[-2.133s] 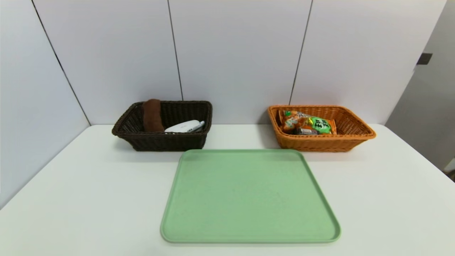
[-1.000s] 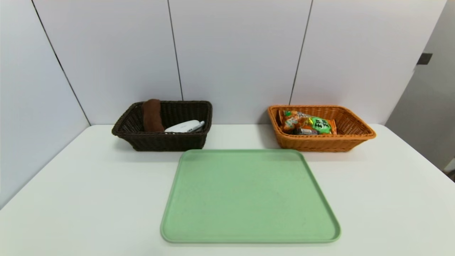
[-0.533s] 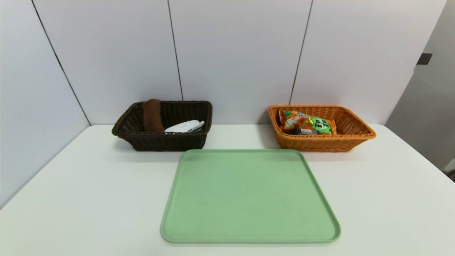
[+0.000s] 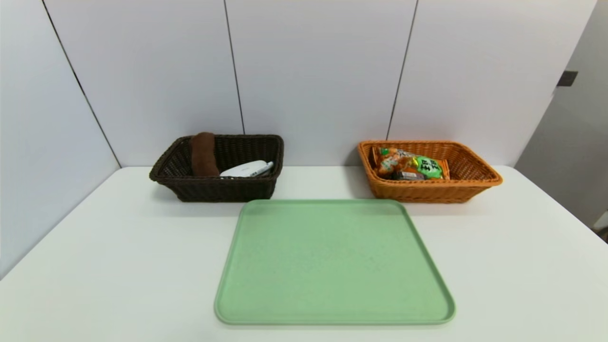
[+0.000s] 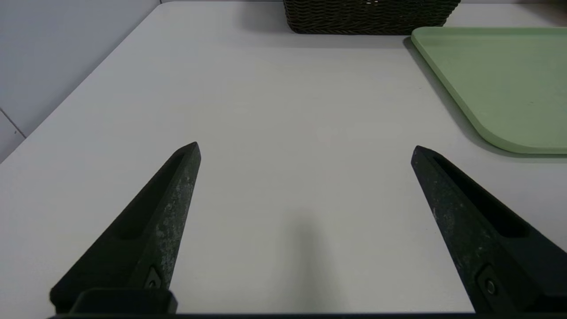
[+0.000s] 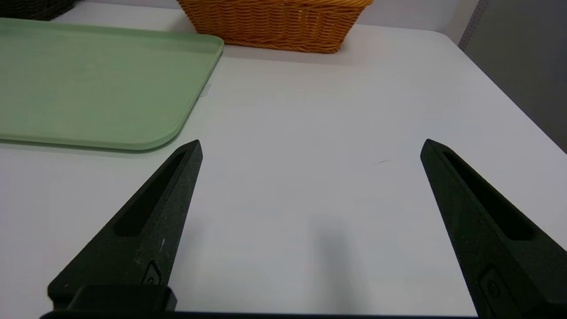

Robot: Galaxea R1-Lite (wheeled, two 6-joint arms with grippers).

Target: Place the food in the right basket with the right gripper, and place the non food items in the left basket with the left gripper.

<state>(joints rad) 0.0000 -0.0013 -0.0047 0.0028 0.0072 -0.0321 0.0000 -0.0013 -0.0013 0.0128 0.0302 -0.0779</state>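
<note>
Green tray (image 4: pixel 334 261) sits at the centre of the white tabletop (image 4: pixel 114 266), near its front edge, and is bare: nothing left on it to sort. Dark brown wicker basket (image 4: pixel 218 187) stands toward the far-left corner, beyond the tray's far-left corner; it holds a rolled brown cloth (image 4: pixel 204 154) leaning on its left wall and a white device (image 4: pixel 247 169) lying flat, exact type unclear. Orange wicker basket (image 4: pixel 430 190) stands toward the far-right, holding snack packets (image 4: pixel 409 166), orange and green, piled together.

Left gripper (image 5: pixel 305 150) hangs over bare tabletop left of the tray, fingers (image 5: pixel 172 208) spread wide, nothing between them. Right gripper (image 6: pixel 310 148) hangs over bare tabletop right of the tray, fingers (image 6: pixel 155 208) likewise released and empty. Neither arm shows in the head view.

Judgement: sorting looks complete; both arms appear parked.

Risks from here:
- A spurious extra reach toward the tray would close on nothing, or catch its rim and slide it into a basket.
- The cloth roll rises above the basket rim; a bump to that basket could tip it out.
- The packets are piled loosely; a nudge to the orange basket could spill the top one.
</note>
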